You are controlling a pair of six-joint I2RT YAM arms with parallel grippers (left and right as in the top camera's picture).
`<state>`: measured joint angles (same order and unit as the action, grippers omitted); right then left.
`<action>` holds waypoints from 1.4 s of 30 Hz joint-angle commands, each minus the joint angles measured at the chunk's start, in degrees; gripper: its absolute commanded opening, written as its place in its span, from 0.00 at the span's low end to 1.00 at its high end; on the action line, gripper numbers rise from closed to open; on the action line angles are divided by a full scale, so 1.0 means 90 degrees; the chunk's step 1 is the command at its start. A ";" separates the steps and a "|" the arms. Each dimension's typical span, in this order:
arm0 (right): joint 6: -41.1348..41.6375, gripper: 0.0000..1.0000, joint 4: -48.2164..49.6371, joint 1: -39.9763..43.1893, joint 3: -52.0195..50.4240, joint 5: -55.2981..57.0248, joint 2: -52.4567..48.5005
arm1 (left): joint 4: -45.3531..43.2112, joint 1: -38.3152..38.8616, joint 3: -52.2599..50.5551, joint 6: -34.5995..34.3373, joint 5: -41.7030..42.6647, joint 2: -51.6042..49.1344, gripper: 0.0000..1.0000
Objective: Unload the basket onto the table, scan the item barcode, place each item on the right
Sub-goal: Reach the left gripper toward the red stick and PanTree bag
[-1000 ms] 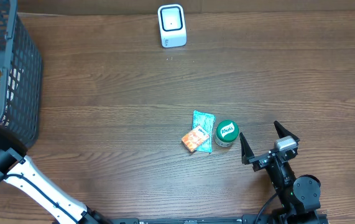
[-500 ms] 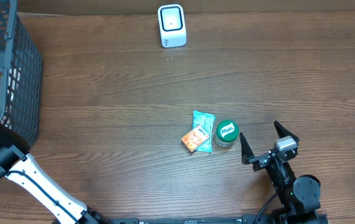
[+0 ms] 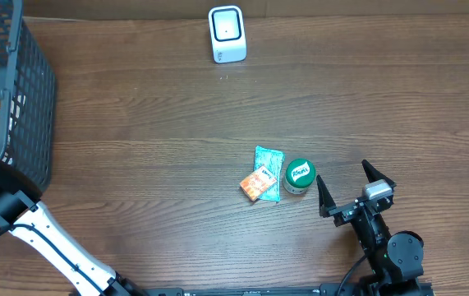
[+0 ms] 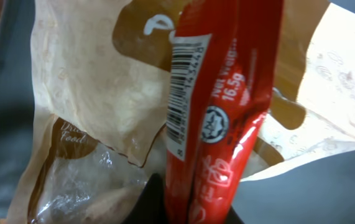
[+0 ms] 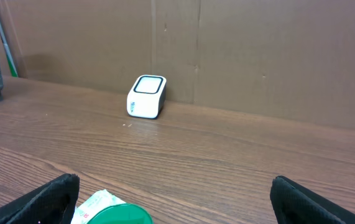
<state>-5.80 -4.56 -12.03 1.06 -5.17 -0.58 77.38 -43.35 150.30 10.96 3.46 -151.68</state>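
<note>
In the left wrist view my left gripper (image 4: pixel 196 208) is shut on a red packet (image 4: pixel 221 124), whose lower end sits pinched between the dark jaws. A white barcode label (image 4: pixel 183 93) runs along the packet's left side, facing the camera. Behind it lies a tan paper bag (image 4: pixel 90 93). Overhead, the left arm (image 3: pixel 4 205) reaches into the grey basket (image 3: pixel 29 99) at the far left. The white scanner (image 3: pixel 227 34) stands at the table's back edge. My right gripper (image 3: pixel 356 187) rests open at the front right, holding nothing.
A green-lidded jar (image 3: pixel 299 175), a teal packet (image 3: pixel 268 168) and a small orange box (image 3: pixel 257 182) lie together just left of the right gripper. The right wrist view has the scanner (image 5: pixel 146 96) before a cardboard wall and the jar's lid (image 5: pixel 112 214) at the bottom.
The left gripper has gone from open to shut on the red packet inside the basket, and its arm shifted slightly there. The right arm has not moved.
</note>
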 commanded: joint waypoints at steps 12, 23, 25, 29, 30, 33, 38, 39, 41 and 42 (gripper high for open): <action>0.0024 1.00 0.0022 -0.0017 -0.0066 -0.0024 0.0039 | -0.0007 0.0401 -0.0141 -0.1387 0.0573 0.3201 0.04; 0.0024 1.00 0.0022 -0.0017 -0.0066 -0.0024 0.0039 | 0.0435 0.0957 -0.0141 -0.1821 0.0784 0.4862 0.04; 0.0024 1.00 0.0022 -0.0017 -0.0066 -0.0024 0.0039 | 0.0590 0.1168 -0.0141 -0.1865 0.0797 0.5034 0.04; 0.0024 1.00 0.0022 -0.0017 -0.0066 -0.0024 0.0039 | 0.0680 0.1450 -0.0141 -0.1865 0.0508 0.5085 0.04; 0.0024 1.00 0.0022 -0.0017 -0.0066 -0.0024 0.0039 | 0.0721 0.1486 -0.0141 -0.1868 0.0350 0.5073 0.04; 0.0024 1.00 0.0022 -0.0017 -0.0066 -0.0024 0.0039 | 0.0763 0.1484 -0.0148 -0.1868 -0.0153 0.5032 0.04; 0.0024 1.00 0.0022 -0.0017 -0.0066 -0.0024 0.0039 | 0.0704 0.1341 -0.0151 -0.1836 -0.0437 0.4806 0.04; 0.0024 1.00 0.0022 -0.0017 -0.0066 -0.0024 0.0039 | 0.0690 0.1299 -0.0155 -0.1783 -0.0442 0.4733 0.04; 0.0024 1.00 0.0022 -0.0017 -0.0066 -0.0024 0.0039 | 0.0658 0.1212 -0.0158 -0.1639 -0.0437 0.4500 0.04; 0.0024 1.00 0.0022 -0.0017 -0.0066 -0.0024 0.0039 | 0.0653 0.1178 -0.0158 -0.1586 -0.0437 0.4381 0.04</action>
<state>-5.80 -4.58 -12.03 1.06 -5.17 -0.58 83.74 -31.48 148.59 -4.49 1.43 -108.01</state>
